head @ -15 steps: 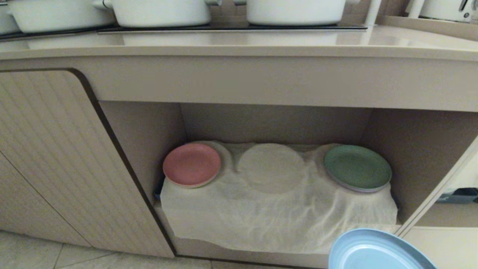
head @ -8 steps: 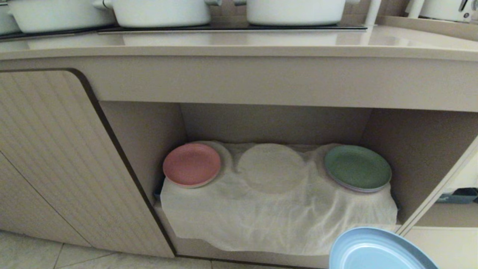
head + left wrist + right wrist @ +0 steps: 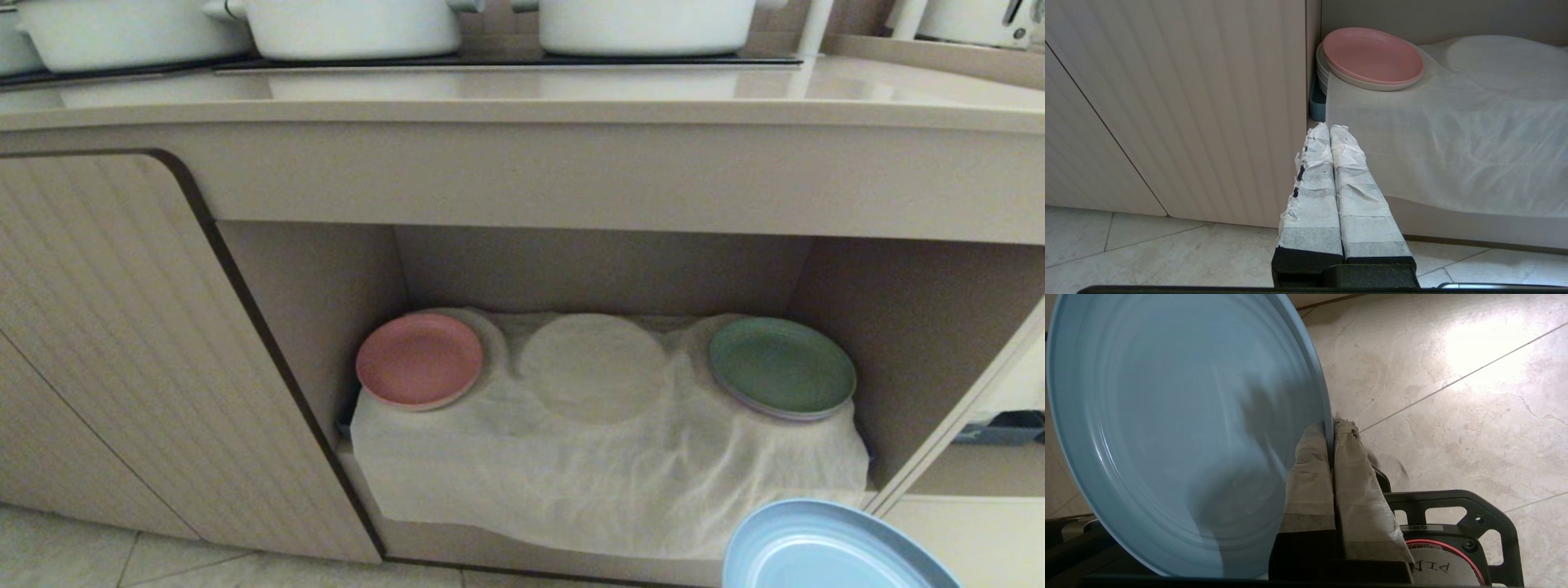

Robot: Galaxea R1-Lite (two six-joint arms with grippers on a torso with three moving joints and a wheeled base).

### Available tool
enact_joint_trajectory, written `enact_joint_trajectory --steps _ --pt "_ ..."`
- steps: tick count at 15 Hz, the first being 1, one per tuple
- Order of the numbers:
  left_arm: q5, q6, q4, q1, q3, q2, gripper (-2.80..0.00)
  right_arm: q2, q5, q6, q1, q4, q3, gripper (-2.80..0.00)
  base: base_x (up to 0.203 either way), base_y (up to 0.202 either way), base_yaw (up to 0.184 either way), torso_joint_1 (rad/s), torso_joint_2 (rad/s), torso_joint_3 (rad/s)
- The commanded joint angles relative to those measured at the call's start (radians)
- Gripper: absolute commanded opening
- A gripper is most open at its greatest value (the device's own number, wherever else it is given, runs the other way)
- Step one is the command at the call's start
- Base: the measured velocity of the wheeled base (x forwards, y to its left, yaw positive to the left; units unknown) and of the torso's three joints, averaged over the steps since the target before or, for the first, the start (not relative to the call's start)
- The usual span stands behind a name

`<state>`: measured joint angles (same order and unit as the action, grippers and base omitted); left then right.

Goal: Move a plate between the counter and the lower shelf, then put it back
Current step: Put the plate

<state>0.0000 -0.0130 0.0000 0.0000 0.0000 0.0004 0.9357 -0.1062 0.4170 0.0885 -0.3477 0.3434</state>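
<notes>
Plate (image 3: 1180,428) rim sits pinched between the right gripper (image 3: 1331,428) fingers, above the floor (image 3: 1453,396); the head view shows only its edge at five o'clock. Left gripper (image 3: 1329,128) hangs closed and empty. Lower shelf (image 3: 326,294) holds a white cloth (image 3: 604,465), pink plate (image 3: 418,359) and green plate (image 3: 782,365).

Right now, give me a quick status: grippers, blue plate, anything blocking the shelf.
Right gripper shut on plate rim, low before lower shelf. Left gripper shut, empty. Middle hump free between pink plate and green plate.
</notes>
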Motion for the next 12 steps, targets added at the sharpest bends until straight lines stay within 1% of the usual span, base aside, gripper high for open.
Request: enact_joint_trajectory --steps 1,8,12 --pt "0.0 -0.001 0.0 0.0 0.0 0.0 -2.8 -0.006 -0.003 0.002 0.0 -0.001 0.002 -2.8 0.0 0.0 0.0 0.0 0.0 0.0" --pt "0.0 -0.001 0.0 0.0 0.0 0.0 -2.8 -0.02 -0.004 0.002 0.0 -0.014 -0.001 -2.8 0.0 0.0 0.0 0.0 0.0 0.0" --pt "0.0 -0.001 0.0 0.0 0.0 0.0 -2.8 -0.038 -0.004 0.04 -0.006 -0.033 -0.004 -2.8 0.0 0.0 0.0 0.0 0.0 0.0"
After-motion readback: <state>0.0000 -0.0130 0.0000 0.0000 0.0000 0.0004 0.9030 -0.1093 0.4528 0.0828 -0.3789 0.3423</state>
